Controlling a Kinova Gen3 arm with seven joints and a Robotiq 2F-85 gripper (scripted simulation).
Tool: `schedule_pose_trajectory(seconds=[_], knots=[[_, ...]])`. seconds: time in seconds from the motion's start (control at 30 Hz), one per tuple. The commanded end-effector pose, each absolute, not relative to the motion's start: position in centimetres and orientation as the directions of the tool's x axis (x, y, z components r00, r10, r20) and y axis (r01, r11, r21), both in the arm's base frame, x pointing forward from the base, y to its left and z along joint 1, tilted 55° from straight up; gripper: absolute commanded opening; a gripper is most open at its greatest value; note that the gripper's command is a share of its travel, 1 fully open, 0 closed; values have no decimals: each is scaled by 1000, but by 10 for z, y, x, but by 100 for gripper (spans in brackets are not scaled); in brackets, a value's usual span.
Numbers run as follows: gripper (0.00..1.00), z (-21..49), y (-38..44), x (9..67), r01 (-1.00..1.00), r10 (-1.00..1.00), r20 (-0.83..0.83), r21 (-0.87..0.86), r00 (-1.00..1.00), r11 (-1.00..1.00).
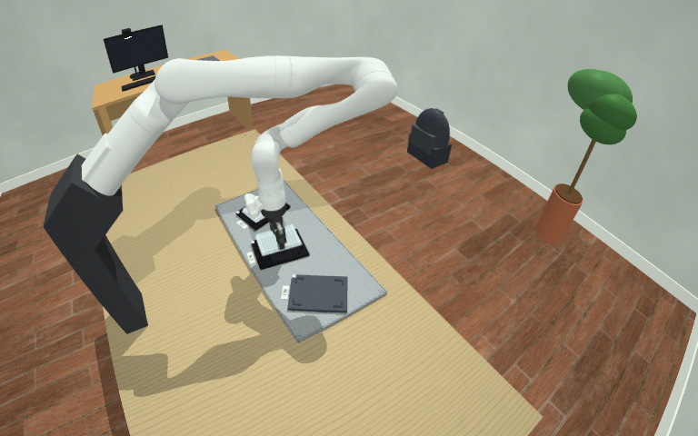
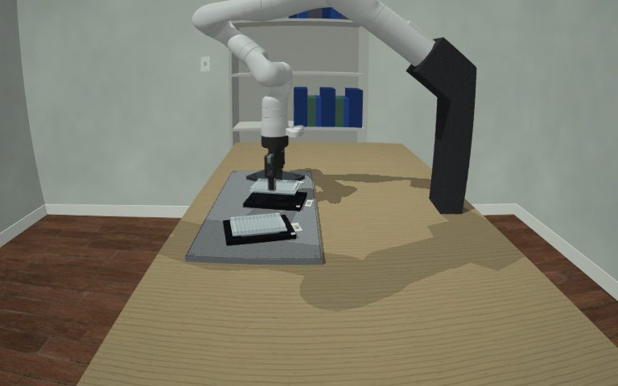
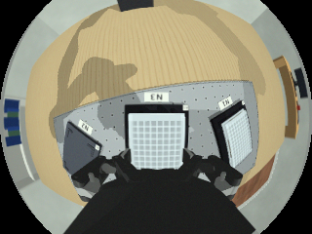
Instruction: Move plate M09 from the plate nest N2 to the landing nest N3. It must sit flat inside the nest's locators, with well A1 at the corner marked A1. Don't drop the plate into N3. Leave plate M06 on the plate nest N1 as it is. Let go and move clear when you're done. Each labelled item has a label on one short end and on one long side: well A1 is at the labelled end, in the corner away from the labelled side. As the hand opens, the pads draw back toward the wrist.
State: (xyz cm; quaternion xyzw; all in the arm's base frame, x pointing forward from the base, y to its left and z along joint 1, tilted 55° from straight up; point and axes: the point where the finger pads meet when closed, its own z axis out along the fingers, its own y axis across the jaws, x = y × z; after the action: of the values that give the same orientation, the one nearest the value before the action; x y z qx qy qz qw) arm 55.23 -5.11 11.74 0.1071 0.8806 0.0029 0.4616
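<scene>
My gripper (image 1: 280, 242) (image 2: 272, 185) (image 3: 156, 154) is shut on plate M09 (image 1: 264, 242) (image 2: 286, 185) (image 3: 156, 131), a white well plate gripped across its short width. The plate hangs level a little above the black nest N3 (image 1: 267, 261) (image 2: 273, 201), apart from it. The plate nest N2 (image 1: 317, 293) (image 2: 294, 174) (image 3: 81, 150) is a dark grey tray with corner locators, and nothing lies in it. Plate M06 (image 2: 257, 223) (image 3: 236, 133) lies flat on the black nest N1 (image 1: 252, 220) (image 2: 255, 239). In the top view the arm hides most of it.
All three nests stand in a row on a grey base plate (image 1: 350, 267) (image 2: 209, 241) on the wooden table. Small white label tags lie beside each nest. The arm's black pedestal (image 1: 87, 242) (image 2: 451, 136) stands at the table's side.
</scene>
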Motion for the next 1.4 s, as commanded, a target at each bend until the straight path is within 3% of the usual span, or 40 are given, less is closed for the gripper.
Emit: schedule_pose_trajectory(seconds=[0.0, 1.37], knots=[[0, 116, -51, 555, 187, 192, -812, 104, -551, 977], [0, 108, -53, 566, 187, 192, -812, 104, -551, 977]])
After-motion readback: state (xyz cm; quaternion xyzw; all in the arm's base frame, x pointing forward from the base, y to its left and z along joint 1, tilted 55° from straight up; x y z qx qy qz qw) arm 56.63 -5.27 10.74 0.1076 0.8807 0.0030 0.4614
